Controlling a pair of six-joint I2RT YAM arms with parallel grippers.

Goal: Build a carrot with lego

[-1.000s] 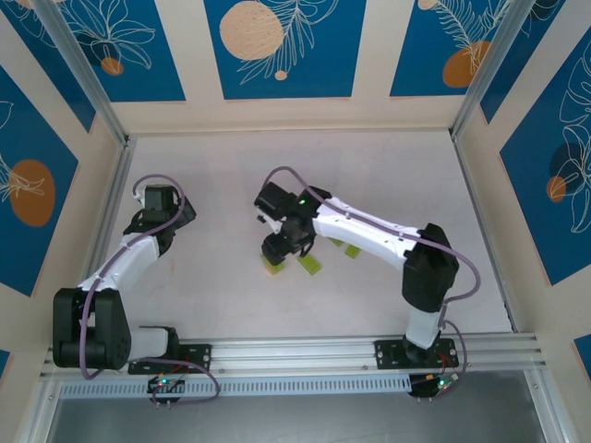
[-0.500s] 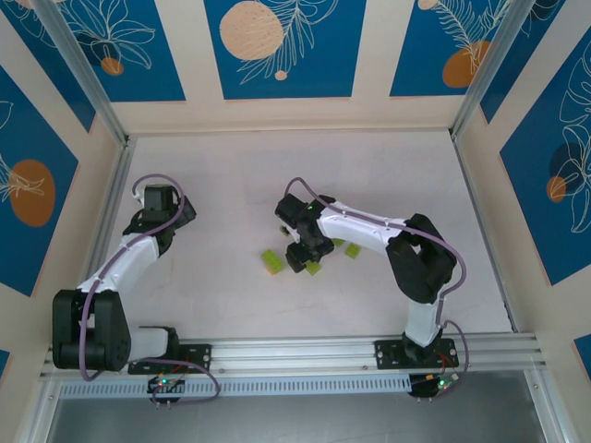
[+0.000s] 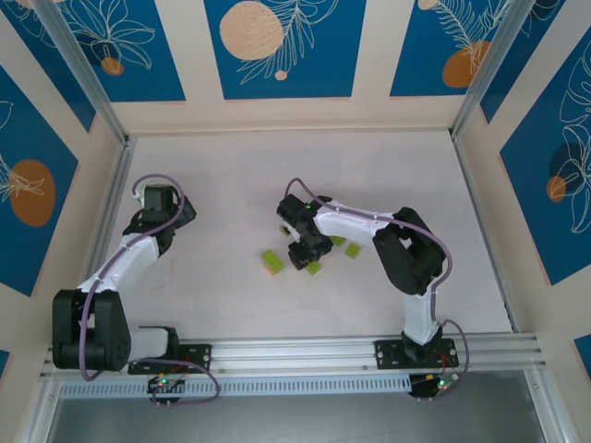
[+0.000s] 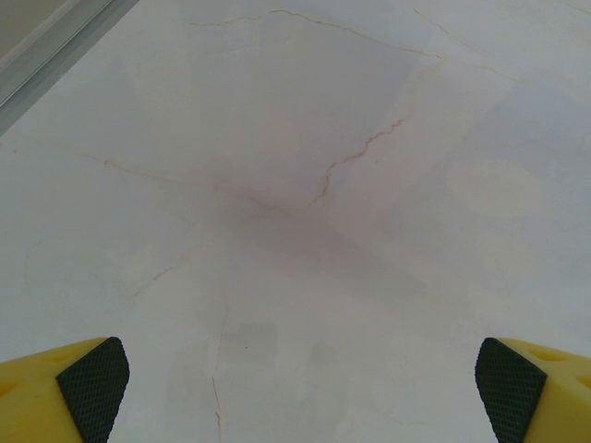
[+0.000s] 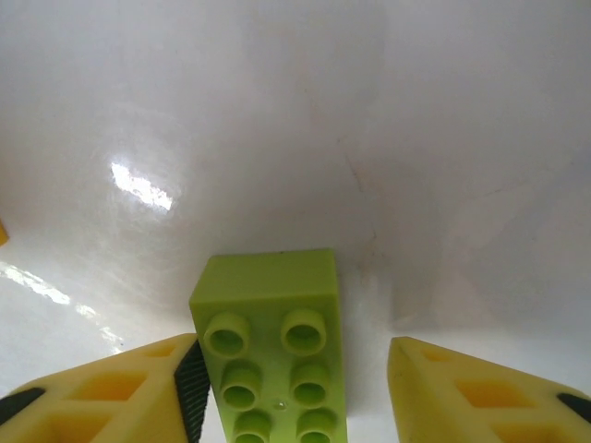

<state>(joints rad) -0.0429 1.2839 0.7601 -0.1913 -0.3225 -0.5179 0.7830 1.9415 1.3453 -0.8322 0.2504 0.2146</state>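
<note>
Several lime bricks lie loose and apart near the middle of the table. Only one other is visibly joined, on top of an orange one, so I judge the carrot hardly begun, with nearly all the stacking left. The right gripper is down among them, its fingers straddling one brick that sits studs-up. One pad is against its side and there is a gap at the other, so it is not yet clamped. The left gripper hangs well apart, fingers spread wide over bare surface. The table is pale, glossy and faintly cracked; blue panels with orange discs wall it in.
</note>
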